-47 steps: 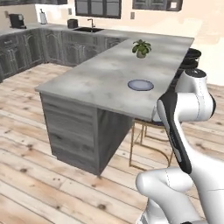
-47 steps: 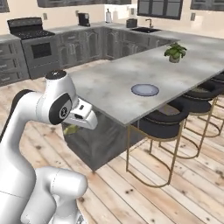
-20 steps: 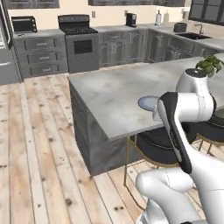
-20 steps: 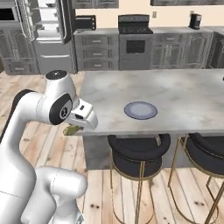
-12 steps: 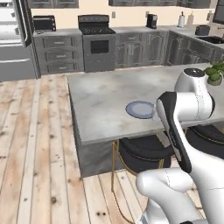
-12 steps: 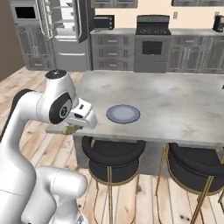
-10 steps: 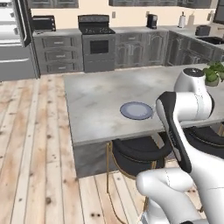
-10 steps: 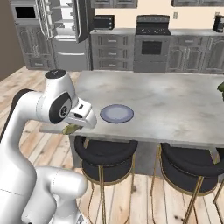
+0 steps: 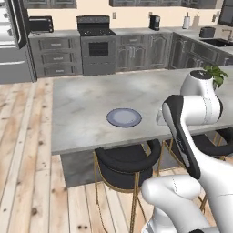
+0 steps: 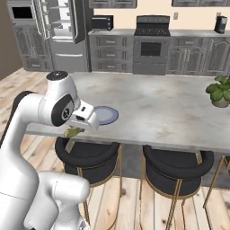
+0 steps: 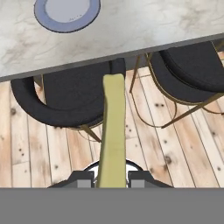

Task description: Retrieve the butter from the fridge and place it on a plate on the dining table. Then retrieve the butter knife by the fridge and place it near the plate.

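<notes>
One plate [image 9: 124, 117] lies on the dining table [image 9: 86, 102], at the middle of the left base view, near the table's near edge; in the right base view the plate [image 10: 106, 114] sits left of centre, partly behind the robot's hand, and in the hand view the plate [image 11: 67, 12] is at the top left, on the marbled top [image 11: 144, 26]. One stick of butter [image 11: 112, 131] runs up the middle of the hand view from the bottom; the gripper [image 11: 112, 178] pinches it between its two dark finger tips [image 11: 83, 178]. In the right base view the butter [image 10: 71, 132] shows as a small yellow-green piece under the white hand at centre left, off the table's near edge and short of the plate.

Three black round stools with gold legs stand under the table's near side: one [image 10: 87, 155] at lower left of the right base view, another at lower right, the third cut off at the right edge. One potted plant [image 10: 219, 91] stands on the table at the right edge of that view. One fridge [image 10: 60, 31] stands at the upper left with a door open, one black range [image 10: 152, 35] at top centre.

The arm is folded: its elbow joint [image 10: 58, 101] is raised at centre left of the right base view, and the hand points down toward the wooden floor [image 11: 144, 135].
</notes>
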